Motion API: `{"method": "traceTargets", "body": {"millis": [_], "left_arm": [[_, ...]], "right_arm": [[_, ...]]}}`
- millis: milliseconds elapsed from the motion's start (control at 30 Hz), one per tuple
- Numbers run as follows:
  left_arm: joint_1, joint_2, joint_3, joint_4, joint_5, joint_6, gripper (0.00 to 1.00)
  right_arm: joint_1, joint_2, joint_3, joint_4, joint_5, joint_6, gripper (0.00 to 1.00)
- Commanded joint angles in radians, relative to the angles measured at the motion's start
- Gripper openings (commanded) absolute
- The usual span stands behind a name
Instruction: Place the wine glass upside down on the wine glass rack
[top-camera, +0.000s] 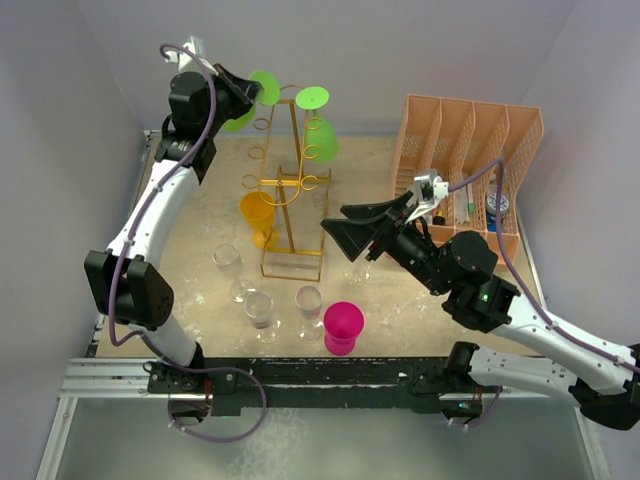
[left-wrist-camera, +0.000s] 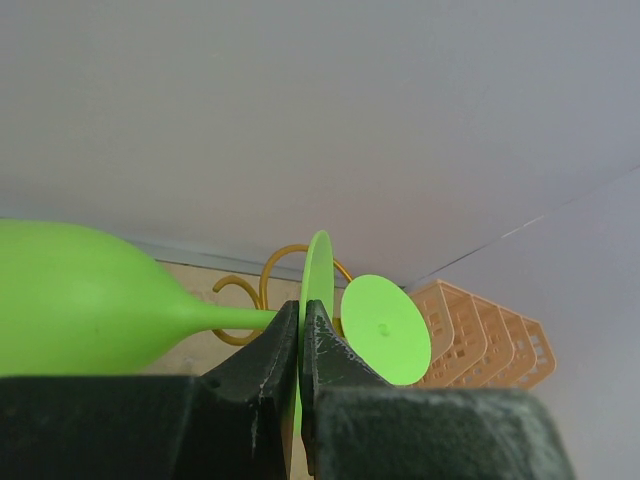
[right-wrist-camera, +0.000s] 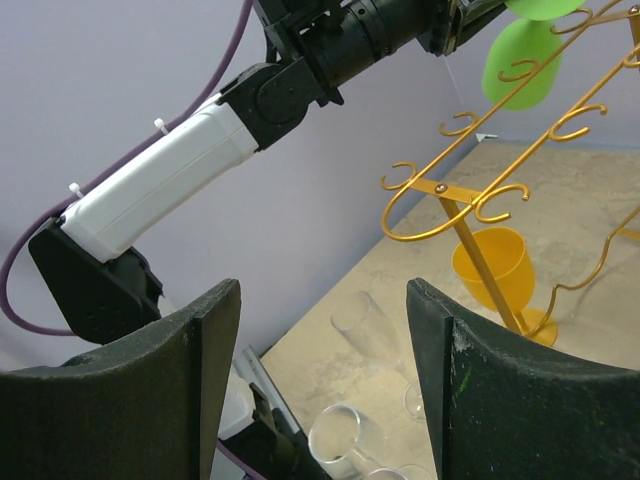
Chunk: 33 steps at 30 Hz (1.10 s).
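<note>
Peach organizer (top-camera: 440, 125) — magenta cup (top-camera: 343, 325).

Finding: no text, label, brand, number or sign is legible in any view. One item noted: a blue-and-white object (top-camera: 497, 205) in the peach organizer (top-camera: 470, 130), on the desk just behind the right claw (top-camera: 340, 240). It is too small to tell whether it bears any print.
</note>
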Motion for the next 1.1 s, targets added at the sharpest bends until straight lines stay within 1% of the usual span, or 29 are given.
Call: {"method": "traceTargets", "body": {"millis": [0,100,433,667,1067], "left_arm": [[0.009,-0.011,-0.021,0.095,0.027,-0.005,0.0],[0.009,-0.021,-0.045,0.111,0.026,0.013,0.0],[0.012,0.004,-0.05,0.154,0.072,0.038,0.0],[0.015,0.015,-0.044,0.15,0.063,0.055,0.0],[0.024,0.049,-0.035,0.171,0.127,0.012,0.0]], "right_arm": [[0.002,-0.012,0.01,0.029,0.023,0.025,0.69],[0.001,-0.012,0.013,0.023,0.027,0.027,0.69],[0.002,-0.014,0.006,0.023,0.013,0.038,0.68],[0.001,-0.016,0.004,0.021,0.02,0.044,0.67],[0.002,-0.016,-0.002,0.016,0.027,0.049,0.68]]}}
